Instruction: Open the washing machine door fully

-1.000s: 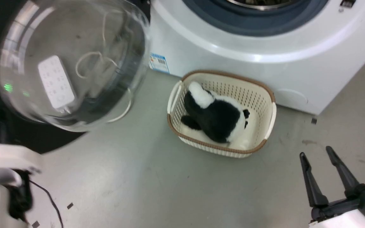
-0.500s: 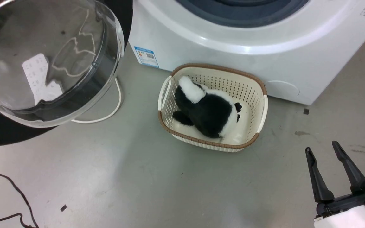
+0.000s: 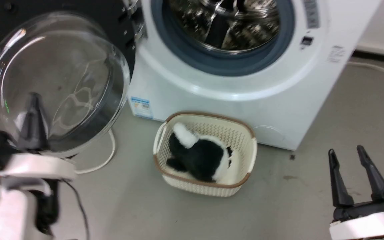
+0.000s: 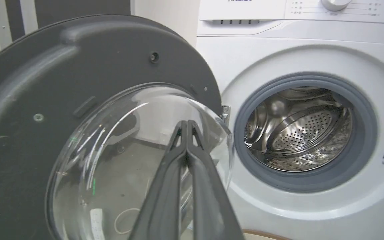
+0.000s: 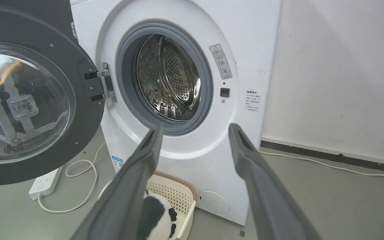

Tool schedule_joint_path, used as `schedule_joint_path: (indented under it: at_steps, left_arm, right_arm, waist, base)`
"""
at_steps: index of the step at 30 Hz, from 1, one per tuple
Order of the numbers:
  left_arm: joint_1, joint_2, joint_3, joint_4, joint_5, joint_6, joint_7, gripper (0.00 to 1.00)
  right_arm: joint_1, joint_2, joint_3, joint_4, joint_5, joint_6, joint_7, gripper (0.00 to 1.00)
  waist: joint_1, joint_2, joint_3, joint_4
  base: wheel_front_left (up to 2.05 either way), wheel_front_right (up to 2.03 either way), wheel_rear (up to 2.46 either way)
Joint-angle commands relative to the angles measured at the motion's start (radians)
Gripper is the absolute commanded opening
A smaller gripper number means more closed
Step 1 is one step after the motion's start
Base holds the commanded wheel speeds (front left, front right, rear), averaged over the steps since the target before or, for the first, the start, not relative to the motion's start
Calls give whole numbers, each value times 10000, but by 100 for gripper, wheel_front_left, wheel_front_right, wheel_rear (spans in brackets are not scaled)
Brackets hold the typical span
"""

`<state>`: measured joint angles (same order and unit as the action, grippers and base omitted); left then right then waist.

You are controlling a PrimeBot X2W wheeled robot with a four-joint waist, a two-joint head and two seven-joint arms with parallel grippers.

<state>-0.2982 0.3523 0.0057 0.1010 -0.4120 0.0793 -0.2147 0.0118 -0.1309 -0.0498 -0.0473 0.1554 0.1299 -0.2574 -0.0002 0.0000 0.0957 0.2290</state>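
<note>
From where I stand the job looks close to finished: the big round washing machine door with its glossy black frame and clear domed glass (image 3: 52, 83) hangs wide out on its hinge to the left of the white front-loading washing machine (image 3: 212, 93), and the grey-gasketed mouth is fully exposed. At most a little swing seems to be left, though I can't judge whether the hinge is at its stop. The left gripper (image 3: 33, 98) has its two dark fingers pressed together on nothing, tips up against the glass bowl; whether they touch it I cannot tell. The right gripper (image 3: 345, 150) hangs well apart on the other side, jaws spread wide and empty. The perforated steel drum (image 3: 225, 23) looks bare inside. On the floor just in front of the machine sits a cream plastic lattice basket with a brown rim (image 3: 198, 188), and in it lies a black-and-white plush toy (image 3: 198, 155)
</note>
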Motion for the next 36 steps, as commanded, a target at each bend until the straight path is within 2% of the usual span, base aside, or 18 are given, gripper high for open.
schedule_joint_path:
  at_steps: [1,8,17,18,19,20,22,26,31,36]
  left_arm:
    - [231,-98,-125,-162,105,70,34,0]
    - [1421,-786,-1059,-1023,365,258,152,0]
    - [2793,-1354,-1941,-454,870,509,-148,0]
    - [2902,-1408,-2043,-306,938,535,-172,25]
    - [2990,-1440,-2160,-162,1051,574,-192,70]
    - [3073,-1502,-2250,-31,1118,627,-205,100]
    - [3194,-1658,-2344,182,1111,678,-243,100]
    - [3312,-1593,-2501,599,1388,699,-345,100]
    - [3489,-1722,-2499,546,1535,797,-438,100]
    - [3509,-1810,-2408,597,1710,711,-467,100]
  right_arm:
    - [-46,94,-14,27,-53,8,-44,100]
    - [211,452,149,90,-173,8,-44,100]
    - [595,678,274,103,-184,8,-44,100]
    - [624,695,265,115,-180,8,-44,100]
    - [647,708,259,132,-182,8,-44,100]
    - [666,720,257,151,-186,8,-44,100]
    - [720,738,196,173,-203,8,-44,100]
    - [819,759,153,216,-223,8,-44,100]
    - [893,771,151,314,-233,8,-44,100]
    - [900,783,400,522,-246,8,-44,100]
  waist:
    - [2,0,-496,-430]
    - [2,0,-1093,-1318]
    - [2,0,-1222,-2235]
    - [2,0,-1226,-2307]
    - [2,0,-1234,-2373]
    - [2,0,-1242,-2440]
    - [2,0,-1244,-2508]
    - [2,0,-1273,-2600]
    - [2,0,-1337,-2633]
    - [2,0,-1401,-2541]
  base:
    - [0,0,0]
    - [0,0,0]
    - [0,0,0]
    - [0,0,0]
    - [0,0,0]
    - [0,0,0]
    - [0,0,0]
    - [0,0,0]
    - [0,0,0]
    - [0,0,0]
